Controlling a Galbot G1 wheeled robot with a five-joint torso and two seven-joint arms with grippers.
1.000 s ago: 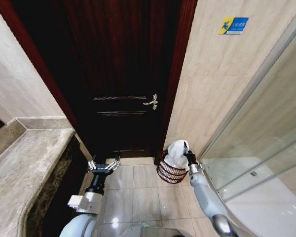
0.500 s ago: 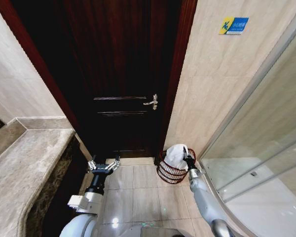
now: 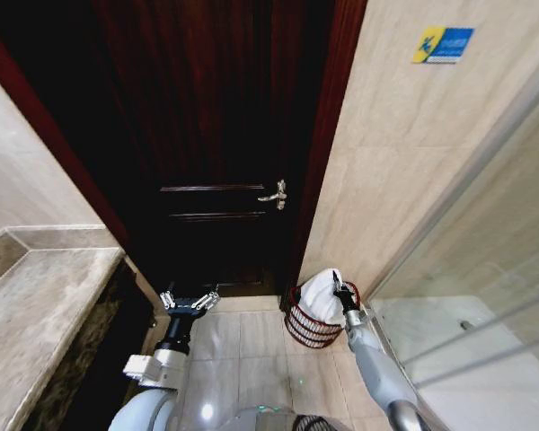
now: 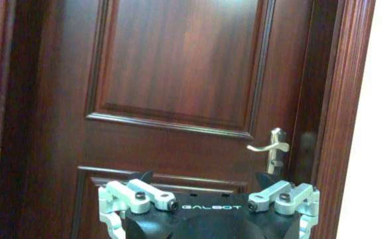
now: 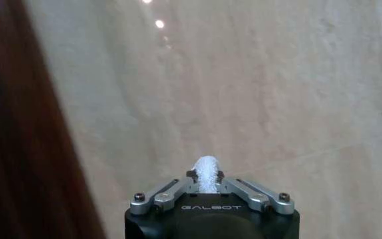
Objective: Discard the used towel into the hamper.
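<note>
Towel point(image 3: 321, 289), white and bunched, sits at the mouth of the hamper point(image 3: 307, 325), part of it down inside the rim and a peak rising above it, with that top fold pinched between the closed fingers of my right gripper point(image 3: 340, 292). In the right wrist view a tuft of white terry point(image 5: 208, 174) pokes out between the shut fingertips against pale marble-look wall tile point(image 5: 257, 89). I judge the cloth light, soft and limp: it will sag and drape wherever it is not held, cannot break, and could snag on the thin ribs of the dark reddish-brown basket, so a fold near the top, where I have it, is the sensible place to hold. The hamper stands on the tiled floor point(image 3: 251, 359) in the corner between the dark wooden door point(image 3: 216, 135) and the beige wall, just beside the glass shower screen point(image 3: 485, 296). My left gripper point(image 3: 189, 300) hangs idle well to the left, low before the door, fingers spread open and holding nothing; its wrist view faces the door panels and the silver lever handle point(image 4: 270, 148). "GALBOT" is printed on both gripper bodies. A blue and yellow sign point(image 3: 443, 43) is fixed high on the wall; its writing is too small to read.
</note>
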